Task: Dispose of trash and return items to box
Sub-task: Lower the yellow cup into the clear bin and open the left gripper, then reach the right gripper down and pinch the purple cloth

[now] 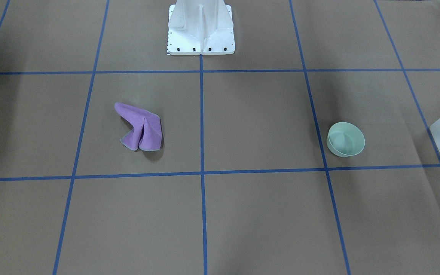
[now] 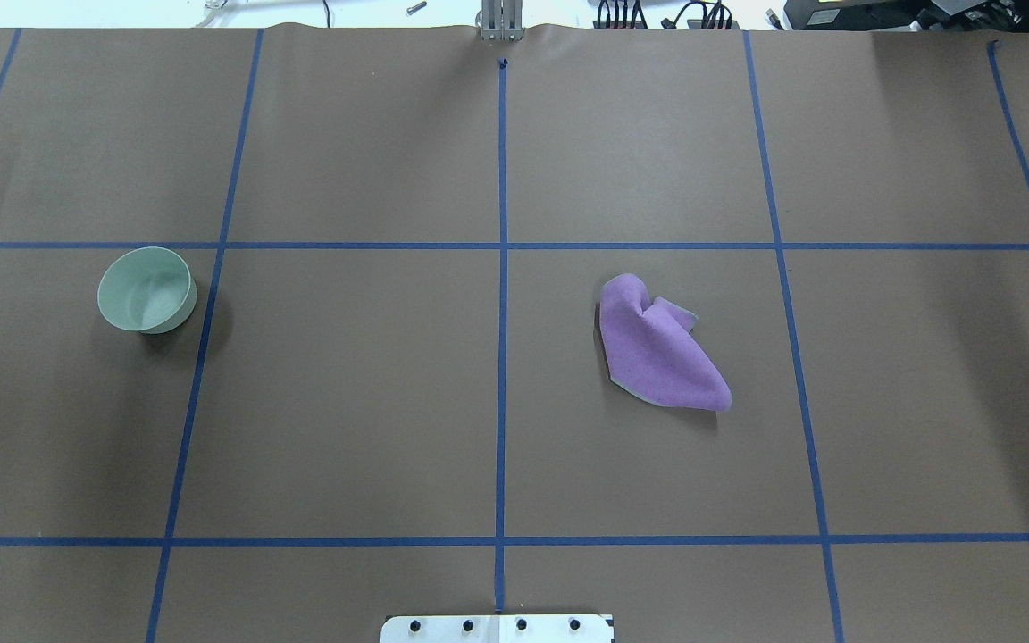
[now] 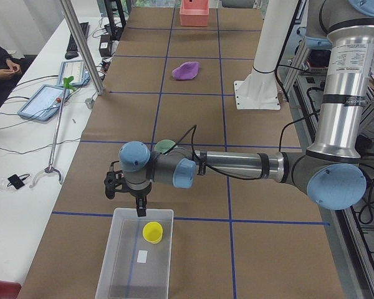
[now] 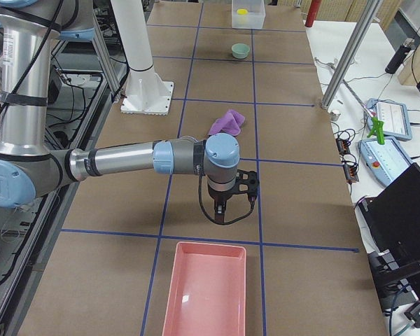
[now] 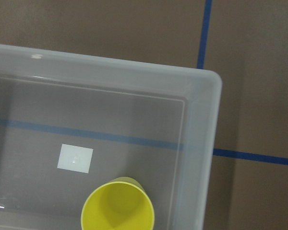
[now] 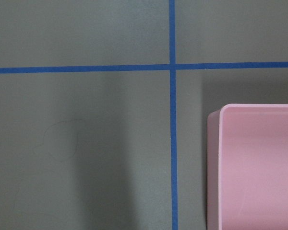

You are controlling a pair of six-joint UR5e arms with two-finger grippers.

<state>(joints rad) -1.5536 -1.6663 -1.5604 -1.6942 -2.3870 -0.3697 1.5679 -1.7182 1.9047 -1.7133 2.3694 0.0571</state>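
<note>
Left end effector point(image 3: 139, 208) above box point(image 3: 107, 261) rim at desk's left end; clenched or released, cannot tell. Bowl point(image 3: 165, 146) just beyond it toward desk centre, so probably left arm's pick.

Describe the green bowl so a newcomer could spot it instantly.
Find the frosted-white box at the table end on the robot's left, holding a yellow cup. Just inward of it stands the bowl, upright. It alone is round and pale mint; the cloth is purple.
</note>
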